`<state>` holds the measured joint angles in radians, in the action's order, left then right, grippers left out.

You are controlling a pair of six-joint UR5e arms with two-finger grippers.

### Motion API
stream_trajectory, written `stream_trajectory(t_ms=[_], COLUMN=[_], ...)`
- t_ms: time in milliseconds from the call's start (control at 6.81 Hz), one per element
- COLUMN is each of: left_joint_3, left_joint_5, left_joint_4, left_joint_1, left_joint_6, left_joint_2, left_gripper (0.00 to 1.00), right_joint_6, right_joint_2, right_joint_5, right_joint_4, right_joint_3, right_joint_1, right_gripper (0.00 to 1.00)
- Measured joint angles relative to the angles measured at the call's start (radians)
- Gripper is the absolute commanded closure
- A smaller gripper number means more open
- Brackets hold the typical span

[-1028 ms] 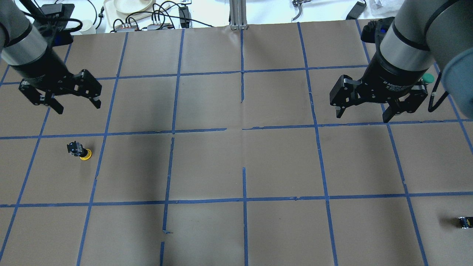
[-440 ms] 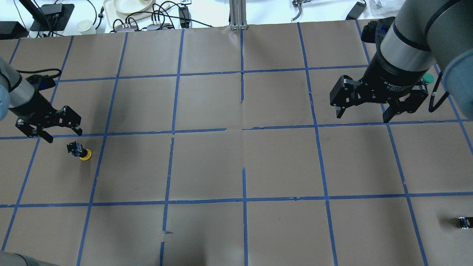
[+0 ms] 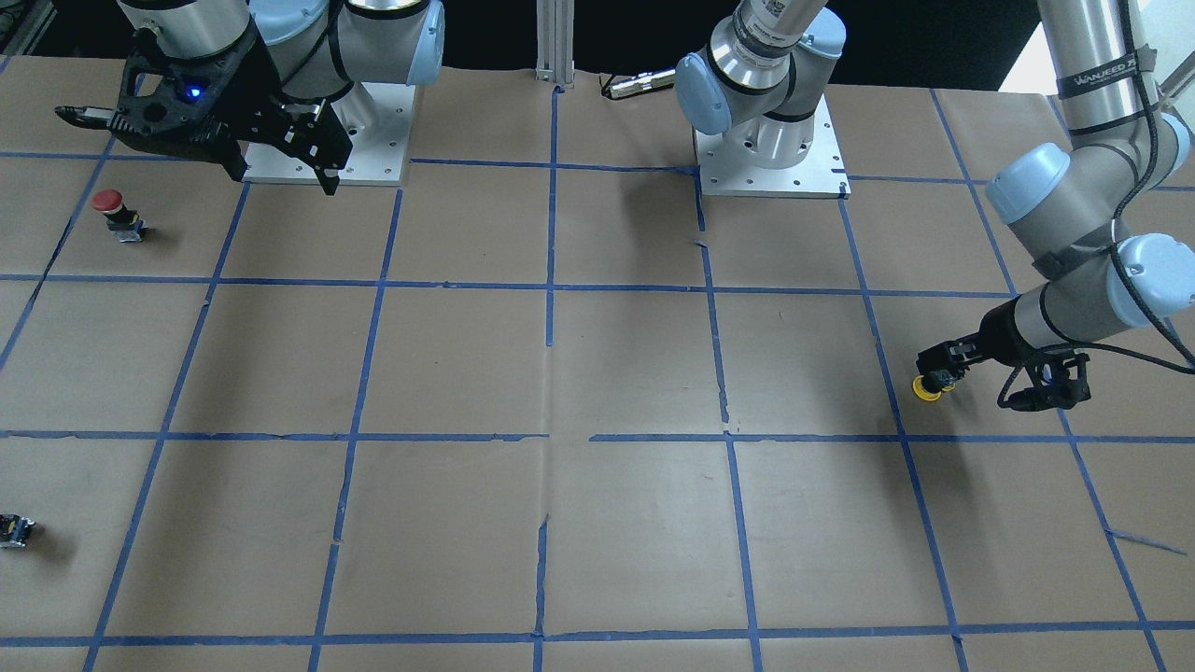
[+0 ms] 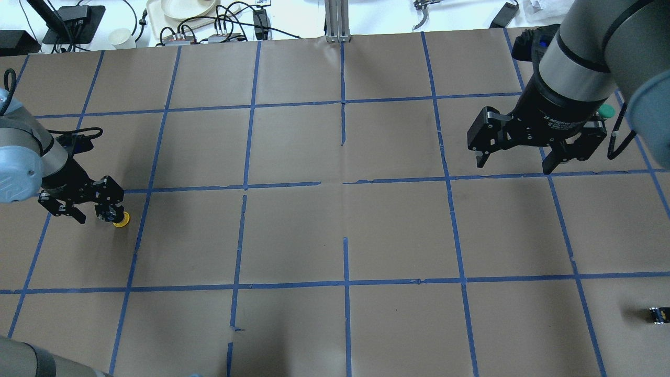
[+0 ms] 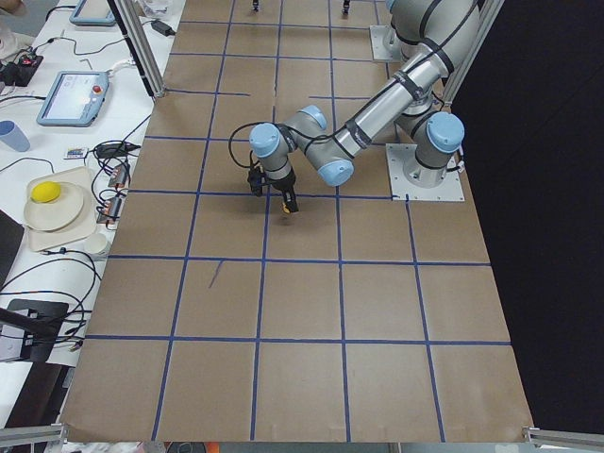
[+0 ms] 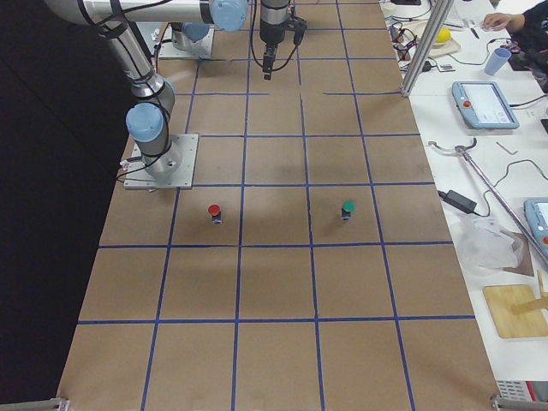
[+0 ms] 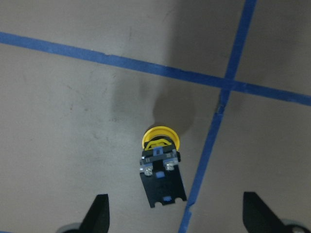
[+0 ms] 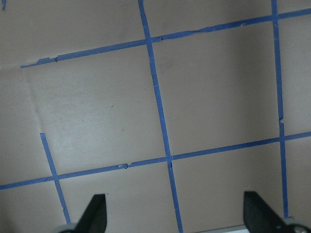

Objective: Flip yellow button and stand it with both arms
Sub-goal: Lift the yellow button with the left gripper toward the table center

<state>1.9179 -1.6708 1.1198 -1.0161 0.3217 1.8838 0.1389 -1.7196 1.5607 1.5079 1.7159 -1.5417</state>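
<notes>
The yellow button (image 4: 121, 223) lies on its side on the brown paper at the left, with its cap pointing away from the wrist. In the left wrist view its yellow cap and black body (image 7: 162, 180) sit between the two spread fingertips. My left gripper (image 4: 95, 211) is open and low over the button, straddling its body without closing on it. It also shows in the front view (image 3: 943, 371) next to the yellow cap (image 3: 926, 389). My right gripper (image 4: 513, 163) is open and empty, hanging high over the right side of the table, and shows in the front view (image 3: 280, 175).
A red-capped button (image 3: 110, 210) stands below the right gripper in the front view. A green-capped button (image 4: 606, 111) sits behind the right wrist. The red-capped button's body shows at the near right edge. Cables and dishes (image 4: 183, 10) lie beyond the far edge.
My left arm has come down and toward the robot, from high above the table to low over the yellow button, and now straddles it. The right arm and the button have not moved.
</notes>
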Motion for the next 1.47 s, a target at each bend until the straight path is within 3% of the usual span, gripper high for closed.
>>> stream_trajectory(t_ms=[147,294,587,734,1028,1468], left_joint_3=[0.007,0.007,0.002,0.003,0.014,0.084], left_joint_5=[-0.001,0.003,0.054,0.136,0.408,1.018], left_joint_4=[-0.012,-0.013,0.003,0.031,0.115,0.137], left_joint_1=[0.000,-0.004,-0.023,-0.039,-0.133,-0.352], left_joint_6=[-0.003,-0.006,-0.007,-0.014,-0.144,-0.484], left_joint_2=[0.000,-0.006,-0.021,-0.034,-0.069,-0.101], left_gripper=[0.68,0.80,0.80,0.80,0.80,0.80], right_joint_6=[0.002,0.002,0.002,0.001,0.002,-0.011], right_joint_2=[0.000,0.000,0.000,0.001,0.000,0.001], right_joint_5=[-0.001,-0.001,0.000,-0.001,-0.001,0.000], right_joint_4=[0.000,0.001,0.000,0.001,0.004,0.012], right_joint_3=[0.000,0.000,0.000,0.001,0.000,0.000], right_joint_1=[0.000,0.000,0.000,0.000,0.000,0.000], right_gripper=[0.00,0.00,0.00,0.00,0.00,0.00])
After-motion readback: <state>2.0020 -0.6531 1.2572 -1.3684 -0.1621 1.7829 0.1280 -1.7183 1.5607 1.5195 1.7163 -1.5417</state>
